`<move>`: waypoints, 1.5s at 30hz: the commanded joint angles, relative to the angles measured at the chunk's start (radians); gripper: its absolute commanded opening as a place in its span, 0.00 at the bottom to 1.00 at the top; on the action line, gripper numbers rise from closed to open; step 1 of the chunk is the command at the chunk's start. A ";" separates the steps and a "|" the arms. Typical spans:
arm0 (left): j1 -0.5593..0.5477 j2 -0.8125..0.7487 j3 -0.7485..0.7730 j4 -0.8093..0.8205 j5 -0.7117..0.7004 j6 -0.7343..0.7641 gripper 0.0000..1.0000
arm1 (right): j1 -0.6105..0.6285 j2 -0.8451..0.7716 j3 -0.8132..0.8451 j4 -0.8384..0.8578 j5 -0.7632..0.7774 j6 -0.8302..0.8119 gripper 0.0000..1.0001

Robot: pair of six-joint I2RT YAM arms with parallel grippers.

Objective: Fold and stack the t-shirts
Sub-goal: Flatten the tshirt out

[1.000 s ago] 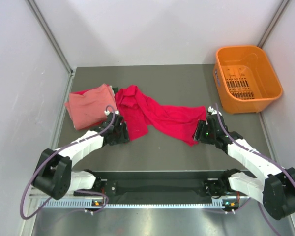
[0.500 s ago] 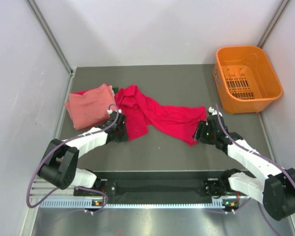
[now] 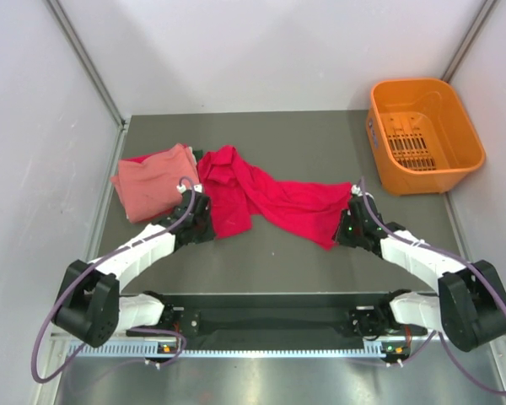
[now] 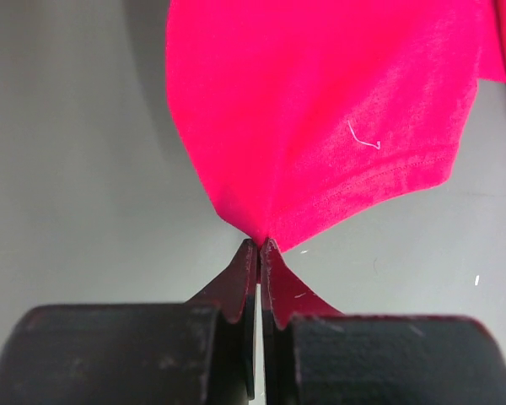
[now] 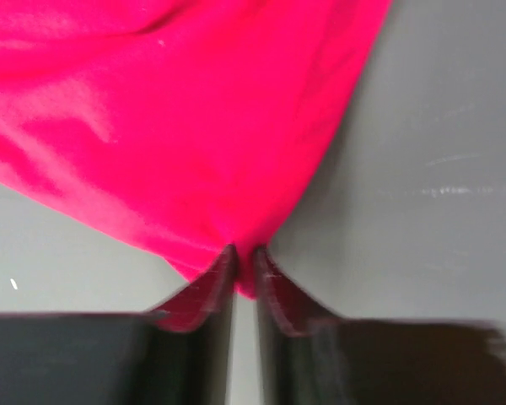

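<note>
Both grippers pinch the red t-shirt point(image 3: 266, 202) at opposite ends on the table point(image 3: 278, 135)
Top view: the red t-shirt lies rumpled and stretched across the middle of the table, the left gripper point(image 3: 205, 226) at its near-left edge and the right gripper point(image 3: 347, 226) at its near-right corner; a folded salmon pink t-shirt point(image 3: 152, 187) sits just left of it, touching; the orange basket point(image 3: 413, 83) stands at far right, well apart. Left wrist view: the left gripper point(image 4: 259, 245) has its fingers pressed together on a corner of the red t-shirt point(image 4: 320, 110), the cloth fanning out beyond. Right wrist view, blurred: the right gripper point(image 5: 243, 251) has its fingers almost together, nipping the edge of the red t-shirt point(image 5: 169, 110)
</note>
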State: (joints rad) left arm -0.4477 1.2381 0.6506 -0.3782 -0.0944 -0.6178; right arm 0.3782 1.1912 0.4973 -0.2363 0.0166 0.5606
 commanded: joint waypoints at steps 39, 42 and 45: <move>0.006 -0.250 0.078 -0.099 0.070 0.004 0.00 | -0.191 0.070 0.271 -0.055 -0.042 -0.128 0.72; 0.014 -0.250 0.148 -0.116 0.084 0.004 0.00 | -0.191 0.111 0.259 -0.012 -0.063 -0.114 0.70; 0.015 -0.218 0.280 -0.134 0.120 0.016 0.00 | -0.191 0.116 0.241 0.018 -0.090 -0.108 0.70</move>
State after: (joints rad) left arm -0.4389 1.0096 0.8009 -0.5030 -0.0303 -0.6037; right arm 0.1825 1.3079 0.7513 -0.3019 -0.0360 0.4561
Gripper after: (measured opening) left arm 0.015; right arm 0.705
